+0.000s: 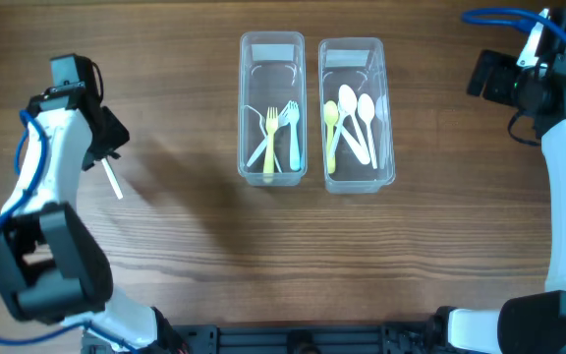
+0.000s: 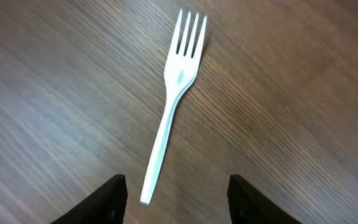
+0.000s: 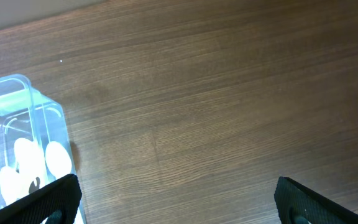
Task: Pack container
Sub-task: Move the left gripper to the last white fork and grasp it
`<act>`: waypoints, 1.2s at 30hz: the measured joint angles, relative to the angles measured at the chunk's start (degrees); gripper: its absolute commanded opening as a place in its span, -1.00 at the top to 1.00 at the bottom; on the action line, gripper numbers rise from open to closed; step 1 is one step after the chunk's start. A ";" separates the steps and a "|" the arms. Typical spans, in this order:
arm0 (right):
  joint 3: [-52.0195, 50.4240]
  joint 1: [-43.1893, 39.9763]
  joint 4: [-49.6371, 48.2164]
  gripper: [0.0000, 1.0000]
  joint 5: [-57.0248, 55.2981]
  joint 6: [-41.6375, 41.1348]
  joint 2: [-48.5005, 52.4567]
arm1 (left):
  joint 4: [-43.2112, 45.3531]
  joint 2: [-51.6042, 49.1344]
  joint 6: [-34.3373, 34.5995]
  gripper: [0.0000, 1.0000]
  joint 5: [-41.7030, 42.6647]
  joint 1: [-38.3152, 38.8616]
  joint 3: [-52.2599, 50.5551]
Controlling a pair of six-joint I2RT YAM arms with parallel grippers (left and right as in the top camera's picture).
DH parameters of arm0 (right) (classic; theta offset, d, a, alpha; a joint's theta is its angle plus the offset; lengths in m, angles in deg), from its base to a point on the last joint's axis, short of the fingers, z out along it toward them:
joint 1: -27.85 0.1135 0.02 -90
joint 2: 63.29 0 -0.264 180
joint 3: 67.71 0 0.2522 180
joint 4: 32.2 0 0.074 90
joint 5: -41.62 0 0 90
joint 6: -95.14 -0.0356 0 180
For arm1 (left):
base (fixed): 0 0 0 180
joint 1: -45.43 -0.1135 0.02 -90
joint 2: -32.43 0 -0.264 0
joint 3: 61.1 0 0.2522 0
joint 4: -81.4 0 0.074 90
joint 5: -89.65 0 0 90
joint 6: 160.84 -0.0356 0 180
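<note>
A white plastic fork [image 2: 173, 106] lies flat on the wooden table, tines pointing away from my left gripper [image 2: 176, 185]. That gripper stands open, and the handle's end lies well below its fingers without touching either. Overhead, the fork [image 1: 113, 180] shows just below the left gripper [image 1: 106, 147] at the table's left. Two clear containers stand at the centre back: the left one [image 1: 272, 47] holds white and yellow forks [image 1: 278, 138], the right one [image 1: 352, 54] holds white and yellow spoons [image 1: 354, 123]. My right gripper [image 3: 178, 186] is wide open over bare table, holding nothing.
In the right wrist view, the spoon container's corner [image 3: 42, 109] sits at the left edge, close to the left finger. The right arm [image 1: 563, 157] runs along the table's right side. The left arm's base [image 1: 204, 337] stands at the front left.
</note>
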State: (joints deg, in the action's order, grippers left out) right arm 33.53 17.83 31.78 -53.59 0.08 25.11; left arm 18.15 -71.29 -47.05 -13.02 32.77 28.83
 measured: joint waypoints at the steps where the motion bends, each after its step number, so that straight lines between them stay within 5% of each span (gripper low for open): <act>1: 0.00 0.00 0.00 -1.00 0.00 0.00 0.00 | 0.33 -1.05 -0.13 -0.08 0.20 -0.28 0.00; 36: 0.00 0.00 0.00 -0.99 0.00 0.00 0.00 | 17.79 -5.57 -6.05 -0.11 6.60 -5.09 -10.91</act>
State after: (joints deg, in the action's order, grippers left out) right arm 33.53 17.83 31.78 -53.59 0.08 25.11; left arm 35.94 -76.87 -53.10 -6.42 27.67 17.92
